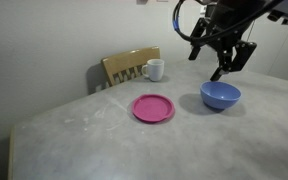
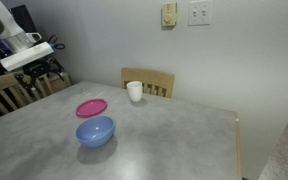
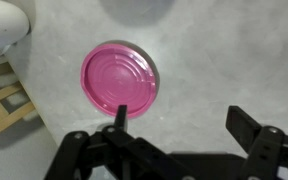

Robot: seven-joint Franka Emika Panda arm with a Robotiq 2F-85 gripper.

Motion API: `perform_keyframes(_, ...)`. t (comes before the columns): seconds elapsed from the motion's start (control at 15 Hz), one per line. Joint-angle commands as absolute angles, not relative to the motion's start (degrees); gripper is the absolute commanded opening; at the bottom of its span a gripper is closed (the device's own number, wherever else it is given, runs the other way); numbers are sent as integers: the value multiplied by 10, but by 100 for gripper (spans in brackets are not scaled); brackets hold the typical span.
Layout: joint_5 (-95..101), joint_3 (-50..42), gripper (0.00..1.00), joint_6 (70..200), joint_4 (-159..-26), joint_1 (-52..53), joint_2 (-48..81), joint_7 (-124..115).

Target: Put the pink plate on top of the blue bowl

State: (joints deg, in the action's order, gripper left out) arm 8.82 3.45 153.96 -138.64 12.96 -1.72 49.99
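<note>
Pincer (image 3: pixel 184 125) tip over pink plate (image 3: pixel 119 77) rim

Pink plate (image 1: pixel 153 108) flat on table, blue bowl (image 1: pixel 220 95) upright beside it

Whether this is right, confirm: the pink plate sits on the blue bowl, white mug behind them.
Wrong. The pink plate lies on the table beside the blue bowl, apart from it, in both exterior views; white mug behind them.

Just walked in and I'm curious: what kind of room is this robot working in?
Probably a home dining area: a grey table with a wooden chair drawn up to it, a white mug on it, and light switches on the wall.
</note>
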Motion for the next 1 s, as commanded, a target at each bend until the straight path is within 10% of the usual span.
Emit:
perform_keyframes(0.0,57,45,100,1575,-1330,103,62,595)
perform_keyframes(0.93,4,130,100,1552,-1184,11,227,740)
